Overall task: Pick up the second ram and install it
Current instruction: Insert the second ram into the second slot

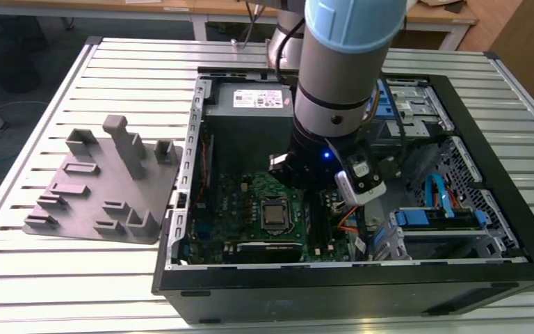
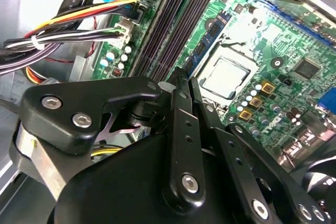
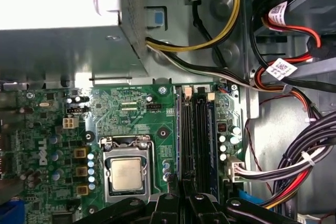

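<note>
My gripper (image 2: 181, 77) reaches down into the open computer case, just above the long black memory slots (image 2: 168, 24) beside the processor socket (image 2: 223, 77). Its two black fingers stand pressed close together. From the fingertips a thin dark-green stick with bluish chips, the second ram (image 2: 210, 40), runs parallel to the slots, held a little above the motherboard. In the first wrist view the gripper (image 3: 184, 195) lines up with the slots (image 3: 194, 135). In the exterior view the arm's wrist hides most of the gripper (image 1: 309, 184) over the green motherboard (image 1: 248, 202).
The grey holder plate (image 1: 100, 188) lies on the slatted table at the exterior view's left, outside the case (image 1: 341, 275). Bundled cables (image 3: 294, 166) crowd one side of the slots. The power supply (image 1: 248, 104) and the drive cage (image 1: 434, 216) box in the motherboard.
</note>
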Controlling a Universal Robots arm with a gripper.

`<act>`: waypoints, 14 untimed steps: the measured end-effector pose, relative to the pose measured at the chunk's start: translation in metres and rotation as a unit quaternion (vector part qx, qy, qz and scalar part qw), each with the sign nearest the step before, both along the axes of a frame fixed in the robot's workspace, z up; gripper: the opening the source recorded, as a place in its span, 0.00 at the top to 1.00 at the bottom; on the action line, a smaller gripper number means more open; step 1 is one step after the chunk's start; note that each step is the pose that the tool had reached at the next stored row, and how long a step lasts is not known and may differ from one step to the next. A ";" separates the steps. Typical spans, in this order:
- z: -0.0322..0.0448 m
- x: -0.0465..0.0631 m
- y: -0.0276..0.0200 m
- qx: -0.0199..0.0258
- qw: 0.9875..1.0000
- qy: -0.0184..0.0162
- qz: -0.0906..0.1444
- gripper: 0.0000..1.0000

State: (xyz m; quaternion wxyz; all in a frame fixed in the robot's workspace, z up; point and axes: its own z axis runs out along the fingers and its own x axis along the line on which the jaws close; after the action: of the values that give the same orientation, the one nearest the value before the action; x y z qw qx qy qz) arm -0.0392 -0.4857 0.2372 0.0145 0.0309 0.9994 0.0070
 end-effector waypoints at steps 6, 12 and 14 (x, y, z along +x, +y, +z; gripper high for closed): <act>-0.0073 0.003 -0.0001 0.000 1.000 0.000 0.000 0.89; -0.0116 0.004 -0.0004 0.000 1.000 0.000 0.000 0.89; -0.0124 0.004 -0.0007 0.000 1.000 0.000 0.000 0.89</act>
State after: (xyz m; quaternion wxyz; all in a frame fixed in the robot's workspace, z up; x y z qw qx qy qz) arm -0.0349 -0.4864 0.2248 0.0145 0.0309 0.9994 0.0069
